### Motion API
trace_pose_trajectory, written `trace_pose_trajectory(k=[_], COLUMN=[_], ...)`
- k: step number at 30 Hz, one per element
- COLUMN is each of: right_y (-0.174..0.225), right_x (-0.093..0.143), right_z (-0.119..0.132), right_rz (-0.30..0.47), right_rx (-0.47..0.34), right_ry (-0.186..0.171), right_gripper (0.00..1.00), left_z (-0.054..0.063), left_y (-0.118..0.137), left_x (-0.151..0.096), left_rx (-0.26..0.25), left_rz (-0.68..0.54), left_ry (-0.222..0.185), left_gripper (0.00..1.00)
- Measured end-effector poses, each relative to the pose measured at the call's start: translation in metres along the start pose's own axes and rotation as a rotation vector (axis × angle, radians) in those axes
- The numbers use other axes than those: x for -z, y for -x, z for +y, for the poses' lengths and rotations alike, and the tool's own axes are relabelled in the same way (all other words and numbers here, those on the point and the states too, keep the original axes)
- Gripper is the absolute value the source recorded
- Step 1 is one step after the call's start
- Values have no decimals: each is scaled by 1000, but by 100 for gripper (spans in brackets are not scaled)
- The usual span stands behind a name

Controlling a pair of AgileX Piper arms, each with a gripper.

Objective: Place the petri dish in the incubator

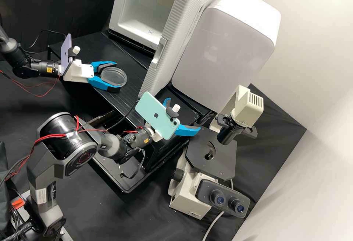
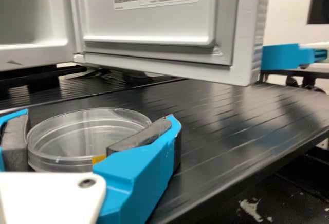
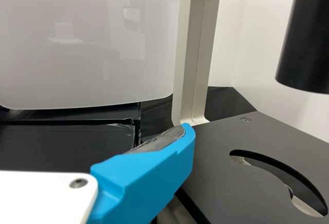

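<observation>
High view: left gripper (image 1: 116, 76) holds the petri dish (image 2: 82, 136) just outside the open incubator (image 1: 117, 13)

Grip: left gripper is clamped on the petri dish. Left wrist view has the grey pads (image 2: 136, 137) pressing the rim from opposite sides, with the dish level between the blue fingers (image 2: 139, 178). Dish is clear, with a small yellow mark on its wall by one pad. Can't tell if it rests on the black slatted shelf (image 2: 231, 116) or hangs just above it.

Dish position: in front of the incubator, outside the chamber, over the same shelf the incubator stands on. The incubator door (image 1: 176, 31) is wide open. The dish is near the door's inner face, not touching it. Chamber is white inside, floor visible.

Other arm: right gripper (image 1: 193, 128) is open, nothing held. Right wrist view shows one finger's pad (image 3: 159, 139) with its face bare. It's on the far side of the door from the incubator chamber, higher than the incubator's shelf, at the edge of the microscope stage (image 3: 257, 152). Well apart from the dish.

Rest: microscope (image 1: 206, 193) stands in front of and below the incubator, eyepieces pointing away from it. Second white cabinet (image 1: 228, 42) is just beside the incubator, behind the open door. Purple phone (image 1: 66, 52) sits on the left wrist, mint phone (image 1: 157, 115) on the right wrist. Black cloth (image 1: 110, 211) covers the bench below the incubator's shelf.
</observation>
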Motion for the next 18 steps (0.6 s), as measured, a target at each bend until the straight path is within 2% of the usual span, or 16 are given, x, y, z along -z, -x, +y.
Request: trace_pose_trajectory(k=[6,10,11,12,18], right_y=[0,0,0,0,0], right_x=[0,0,0,0,0], right_z=[0,0,0,0,0], right_rz=[0,0,0,0,0], right_rx=[0,0,0,0,0], right_ry=[0,0,0,0,0], right_gripper=[100,100,100,100,100], left_z=[19,40,40,47,56], left_y=[4,6,6,8,10], left_x=[17,22,22,22,19], left_rx=[0,-60,-60,-85,-109], left_rz=[68,83,83,85,66], left_ry=[-3,-15,-15,-21,-19], left_gripper=[0,0,0,0,0])
